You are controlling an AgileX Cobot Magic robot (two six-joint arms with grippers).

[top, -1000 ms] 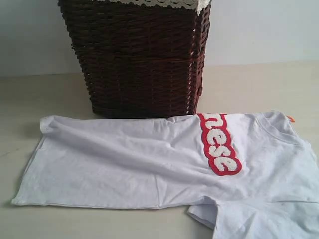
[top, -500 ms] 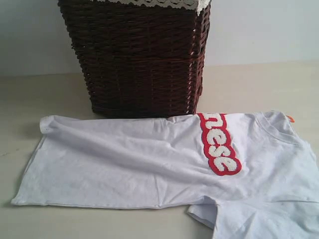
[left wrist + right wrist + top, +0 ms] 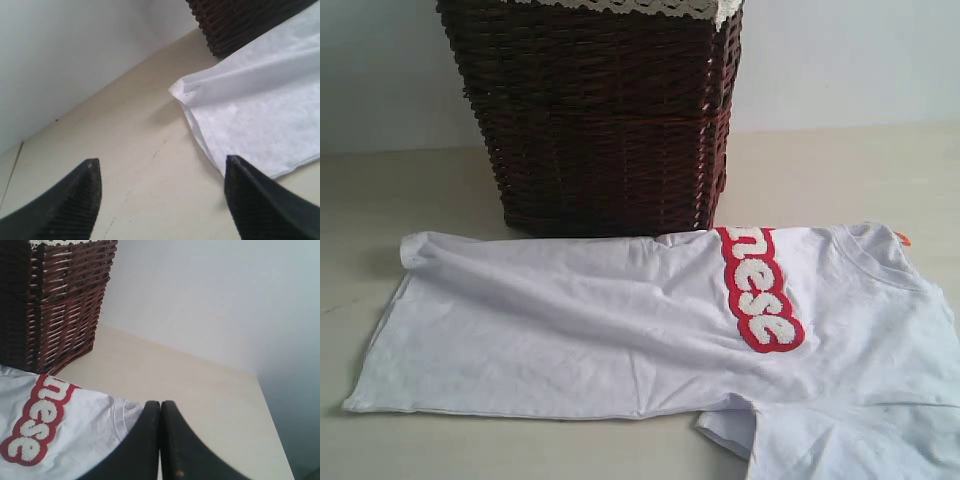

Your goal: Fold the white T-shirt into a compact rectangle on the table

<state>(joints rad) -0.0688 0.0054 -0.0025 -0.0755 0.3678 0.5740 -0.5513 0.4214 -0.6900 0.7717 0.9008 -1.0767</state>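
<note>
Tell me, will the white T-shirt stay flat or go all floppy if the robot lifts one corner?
Probably floppy: the white T-shirt lies creased and folded over itself, so a lifted corner would likely droop. It looks thin, so probably light. Pushed across the smooth table, it would likely bunch up rather than slide whole.

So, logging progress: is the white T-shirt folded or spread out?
Partly folded: the white T-shirt lies long and flat on the table, its lettering cut off at a far fold, a sleeve sticking out.

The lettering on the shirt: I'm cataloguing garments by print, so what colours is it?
The lettering is fuzzy white, outlined in red; the exterior view shows it best.
</note>
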